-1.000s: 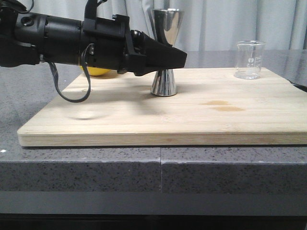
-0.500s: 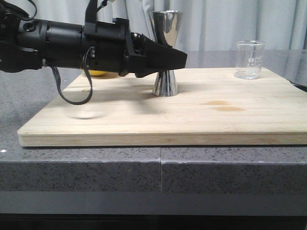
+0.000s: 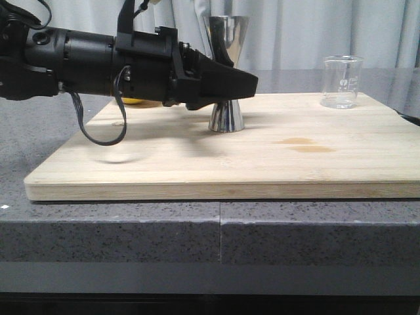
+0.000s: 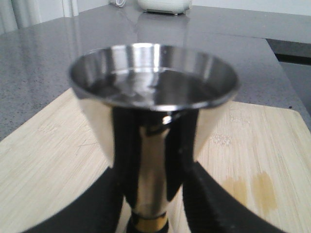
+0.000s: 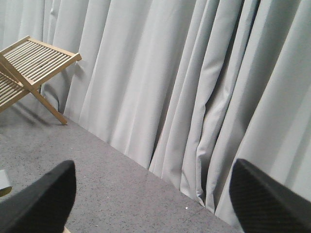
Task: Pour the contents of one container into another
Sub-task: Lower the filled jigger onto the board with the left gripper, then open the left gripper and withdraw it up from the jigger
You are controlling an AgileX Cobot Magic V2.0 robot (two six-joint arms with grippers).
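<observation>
The steel jigger (image 3: pixel 227 65) stands upright on the wooden board (image 3: pixel 197 167), a gold band at its narrow waist (image 4: pixel 150 224) and dark liquid in its upper cup (image 4: pixel 153 85). My left gripper (image 3: pixel 241 83) reaches in from the left, one finger on each side of the waist. Slivers of board show between fingers and steel, so it is open around the jigger. The clear glass beaker (image 3: pixel 342 81) stands alone at the board's far right corner. My right gripper (image 5: pixel 155 204) is open on nothing, facing the curtain, and is out of the front view.
A yellow object (image 3: pixel 134 101) peeks out behind the left arm. Two pale brown stains (image 3: pixel 305 144) mark the board right of the jigger. The board lies on a grey stone counter (image 3: pixel 131 230). A slatted wooden rack (image 5: pixel 29 68) stands by the curtain.
The left arm's rear has sunk slightly and its fingertips have opened wider around the jigger's waist. The jigger's base has shifted a little to the right. The beaker has not moved.
</observation>
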